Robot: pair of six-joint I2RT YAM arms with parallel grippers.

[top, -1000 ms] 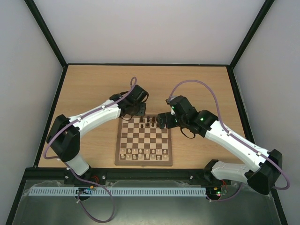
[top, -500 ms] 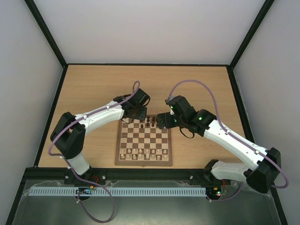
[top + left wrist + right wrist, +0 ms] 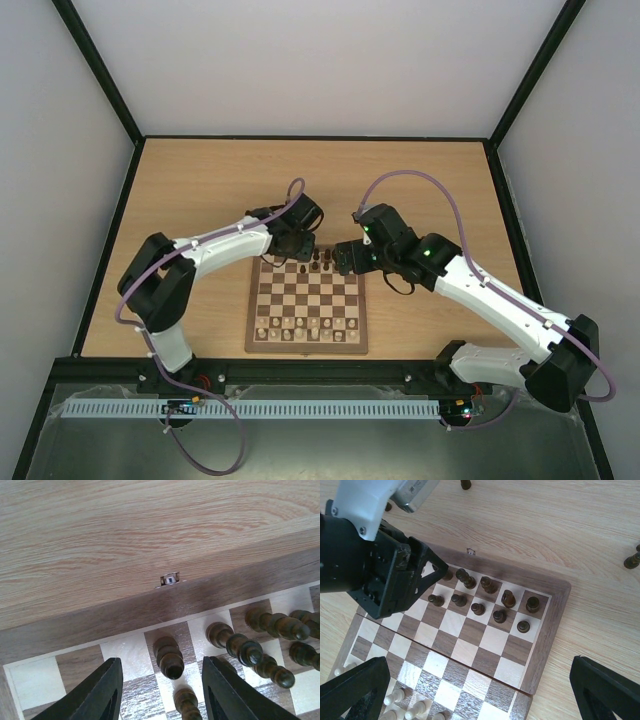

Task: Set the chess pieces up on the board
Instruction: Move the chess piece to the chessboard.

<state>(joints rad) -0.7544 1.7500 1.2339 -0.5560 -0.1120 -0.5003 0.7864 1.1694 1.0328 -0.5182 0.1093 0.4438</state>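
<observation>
Left gripper [image 3: 162,661] open, empty; dark chess piece [image 3: 168,656] upright between my fingers [image 3: 100,695], on board [image 3: 100,625] far row.

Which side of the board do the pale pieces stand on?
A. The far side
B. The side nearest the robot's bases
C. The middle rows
B: in the overhead view the pale pieces line the near edge of the board, while the dark pieces cluster at its far side.
</observation>
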